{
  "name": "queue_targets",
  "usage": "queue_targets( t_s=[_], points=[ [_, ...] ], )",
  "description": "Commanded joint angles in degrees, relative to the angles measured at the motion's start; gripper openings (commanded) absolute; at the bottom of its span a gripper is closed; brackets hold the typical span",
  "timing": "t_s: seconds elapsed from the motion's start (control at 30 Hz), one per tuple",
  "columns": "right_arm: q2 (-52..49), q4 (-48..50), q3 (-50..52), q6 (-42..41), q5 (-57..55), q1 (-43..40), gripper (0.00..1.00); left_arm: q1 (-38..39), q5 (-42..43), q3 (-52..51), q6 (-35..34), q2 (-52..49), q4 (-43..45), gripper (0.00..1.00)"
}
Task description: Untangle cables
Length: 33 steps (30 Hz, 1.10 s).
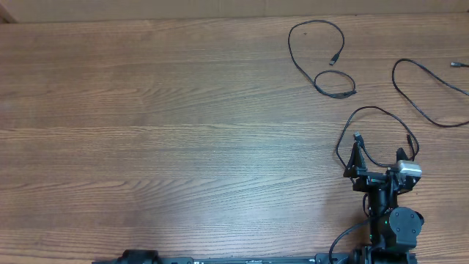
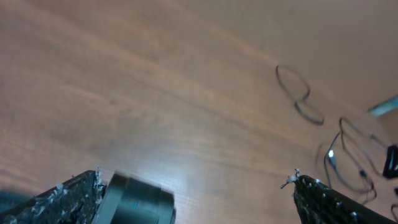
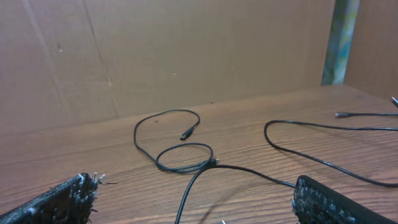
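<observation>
A brown wood-grain table is filling the scene, with a plain cardboard wall standing behind it. The right arm is reaching in from the near edge at the right end, while only the base of the left arm is showing along that edge. The right gripper is standing wide open and gripping nothing, though the near cable is arching around it and, in the wrist view, passing between its fingers. The left gripper is gaping empty too, looking down on bare wood well apart from the cords. The far cable is lying in one large loop and one small, and the right-hand cable is curving off toward the table's right edge. From above, none of the three is crossing another, so the separating is looking largely done. From the right wrist, the near cable's arch seems to be brushing the far cable's small loop. Clearing that spot, and perhaps the far cable's own loops, is what I judge is remaining. Its plug is resting inside the large loop.
</observation>
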<state>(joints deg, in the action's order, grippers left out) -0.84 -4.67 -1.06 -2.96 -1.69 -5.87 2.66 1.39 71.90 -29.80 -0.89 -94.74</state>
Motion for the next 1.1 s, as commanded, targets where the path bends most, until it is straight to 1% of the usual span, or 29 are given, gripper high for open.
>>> queue_targets(
  t_s=[0.0, 0.13, 0.33, 0.5, 0.67, 0.8, 0.9, 0.93, 1.07],
  points=[
    [0.7, 0.31, 0.63, 0.26, 0.31, 0.17, 1.0, 0.37, -1.84, 0.22, 1.07, 0.63, 4.39, 1.0],
    [0.7, 0.28, 0.63, 0.26, 0.31, 0.17, 1.0, 0.37, -3.74, 0.2, 1.09, 0.63, 10.64, 0.99],
    [0.7, 0.28, 0.63, 0.26, 0.31, 0.17, 1.0, 0.37, -14.03, 0.2, 1.05, 0.63, 19.61, 1.0],
    [0.7, 0.31, 0.63, 0.26, 0.28, 0.17, 1.0, 0.37, -15.82, -0.66, -0.83, 0.63, 25.38, 1.0],
    [0.7, 0.31, 0.63, 0.26, 0.31, 0.17, 1.0, 0.37, -18.82, -6.25, -3.23, 0.63, 33.18, 1.0],
    [0.7, 0.31, 0.63, 0.24, 0.31, 0.17, 1.0, 0.37, -24.68, -12.66, -4.68, 0.63, 35.21, 0.99],
    [0.7, 0.31, 0.63, 0.26, 0.28, 0.17, 1.0, 0.37, -28.46, -18.91, -9.62, 0.63, 35.43, 1.0],
    [0.7, 0.28, 0.63, 0.26, 0.28, 0.17, 1.0, 0.37, -29.29, -21.4, -12.35, 0.63, 35.5, 1.0],
    [0.7, 0.28, 0.63, 0.26, 0.31, 0.17, 1.0, 0.37, -34.38, -31.06, -26.91, 0.63, 38.07, 1.0]
  ],
)
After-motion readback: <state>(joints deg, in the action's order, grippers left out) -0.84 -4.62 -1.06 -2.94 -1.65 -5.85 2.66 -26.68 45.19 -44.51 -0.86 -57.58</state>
